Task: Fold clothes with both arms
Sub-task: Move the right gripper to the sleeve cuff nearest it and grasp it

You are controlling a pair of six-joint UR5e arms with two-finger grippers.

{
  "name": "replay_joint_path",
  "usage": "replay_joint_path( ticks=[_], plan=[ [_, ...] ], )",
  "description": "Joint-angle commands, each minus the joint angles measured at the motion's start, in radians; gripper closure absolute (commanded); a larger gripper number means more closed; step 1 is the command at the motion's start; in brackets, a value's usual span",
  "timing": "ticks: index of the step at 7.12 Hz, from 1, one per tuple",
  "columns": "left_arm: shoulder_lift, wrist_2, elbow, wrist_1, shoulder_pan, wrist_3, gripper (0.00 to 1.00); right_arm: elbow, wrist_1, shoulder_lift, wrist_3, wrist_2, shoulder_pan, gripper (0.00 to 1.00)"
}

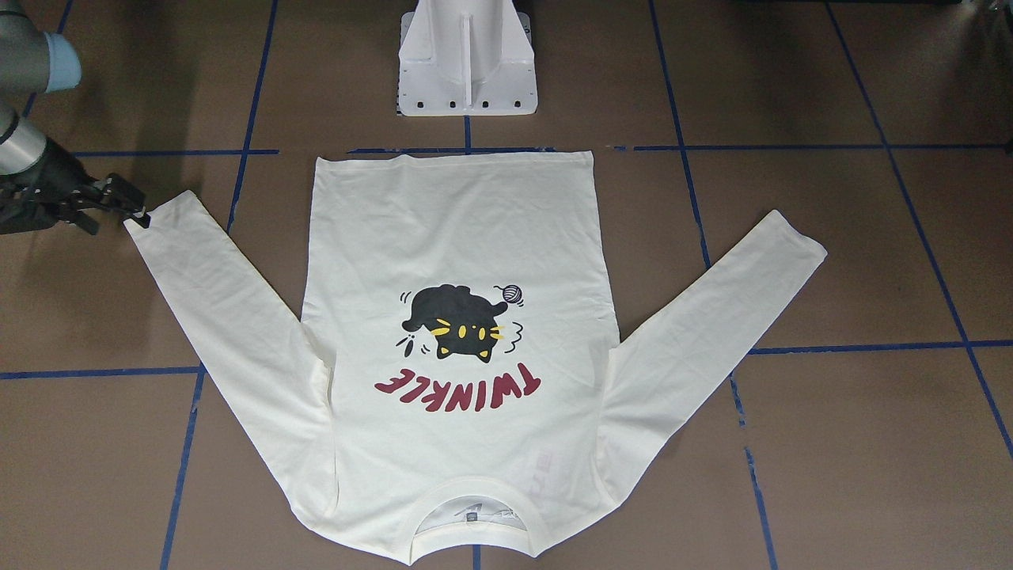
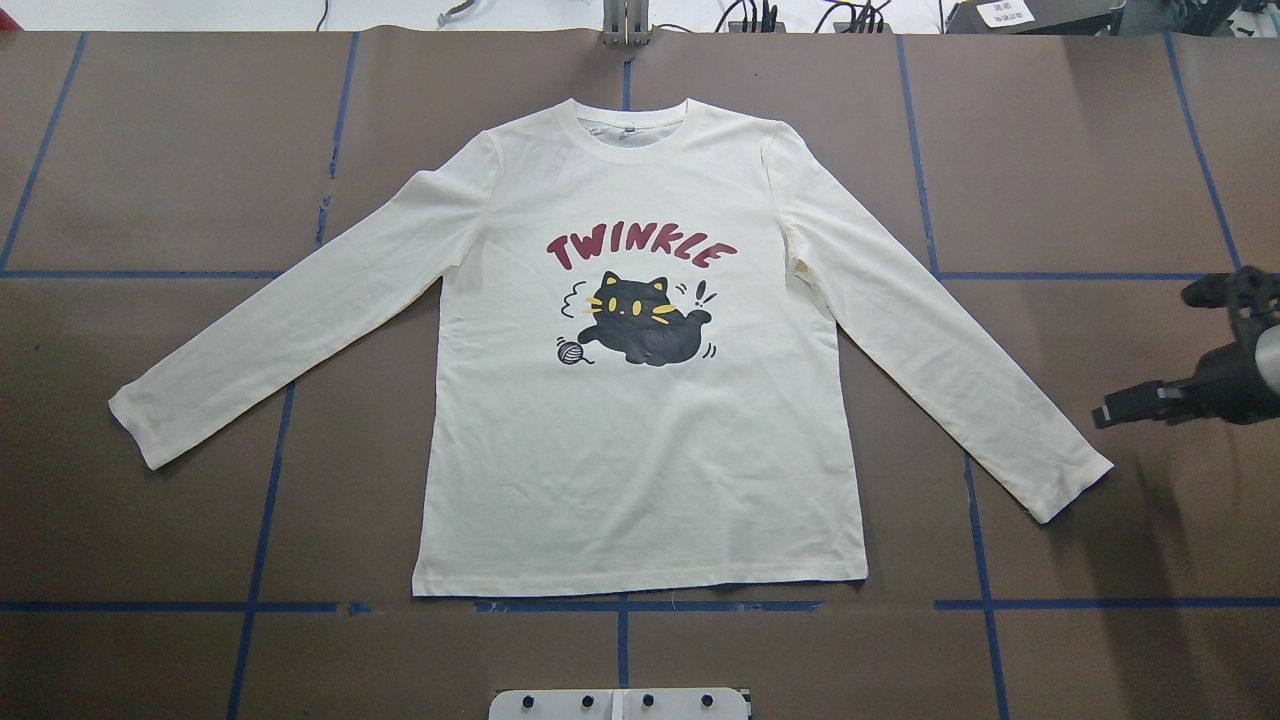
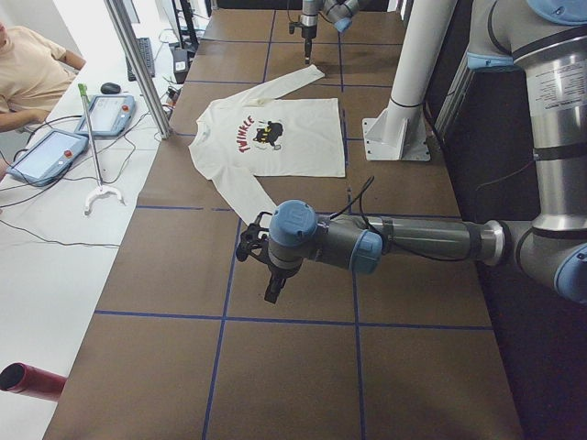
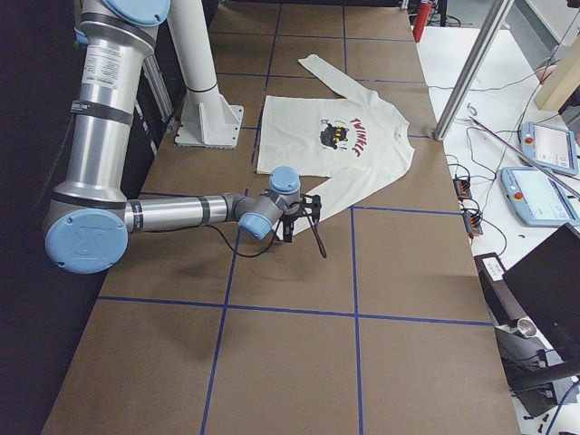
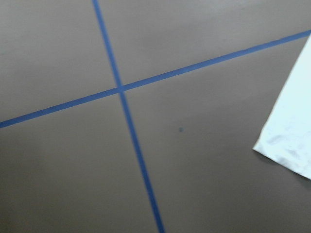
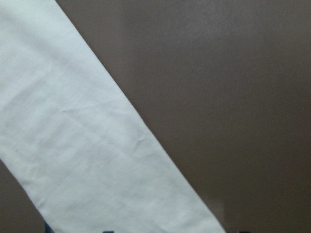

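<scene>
Overhead exterior: T-shirt lies hem-to-collar away frm robot; right claw spread, left claw can't tell.

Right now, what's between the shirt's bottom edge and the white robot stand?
Only brown table with blue tape lines lies between shirt and white stand, clearest in the overhead view.

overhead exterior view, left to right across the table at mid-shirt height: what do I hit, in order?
Sleeve on the view's left → cat print → sleeve on the view's right → right gripper, just beyond that sleeve's cuff.
</scene>
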Motion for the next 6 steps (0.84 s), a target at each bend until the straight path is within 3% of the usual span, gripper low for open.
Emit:
replay_joint_path(
  ticks=[1,2,6],
  plan=[
    [0.001,-0.012,0.004,-0.004,0.000,0.000,0.00,0.000,0.051,-0.032,0.143,-0.030,-0.054,0.20],
    [0.001,-0.012,0.010,-0.006,0.000,0.000,0.00,0.000,0.052,-0.050,0.147,-0.030,-0.052,0.27],
    [0.001,-0.010,0.010,-0.006,0.000,0.000,0.00,-0.018,0.051,-0.057,0.149,-0.069,-0.051,0.35]
  ],
)
